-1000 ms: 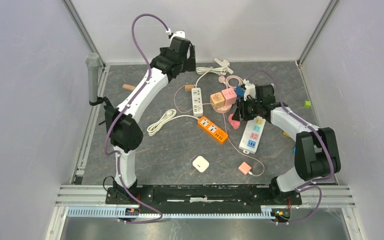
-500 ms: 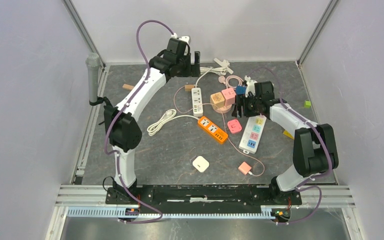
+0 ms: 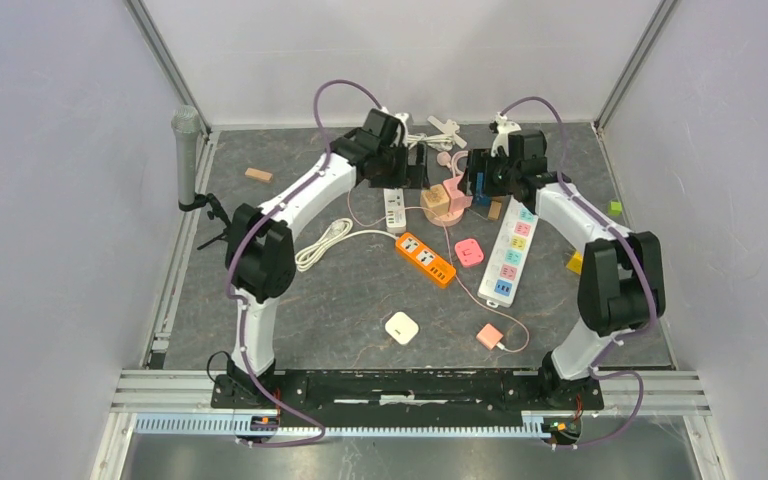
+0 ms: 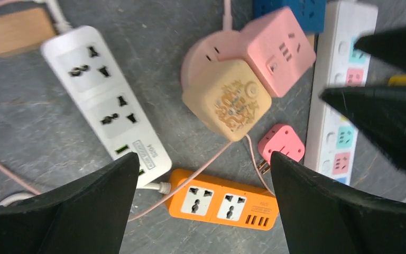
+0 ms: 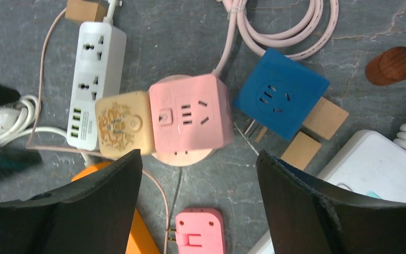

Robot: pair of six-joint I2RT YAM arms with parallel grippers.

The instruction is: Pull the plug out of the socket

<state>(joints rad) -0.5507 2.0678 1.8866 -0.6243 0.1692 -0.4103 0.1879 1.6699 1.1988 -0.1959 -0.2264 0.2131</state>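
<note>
Pink cube socket [image 5: 190, 111], tan patterned cube [image 5: 122, 124], blue cube [image 5: 280, 100], orange strip [image 4: 224, 200].

The blue cube [image 4: 291, 8] was cut off by the left wrist view's top edge, the wooden block [image 4: 13, 30] there was blurred, and the right wrist view's bottom edge cropped the pink plug [image 5: 198, 233]
</note>
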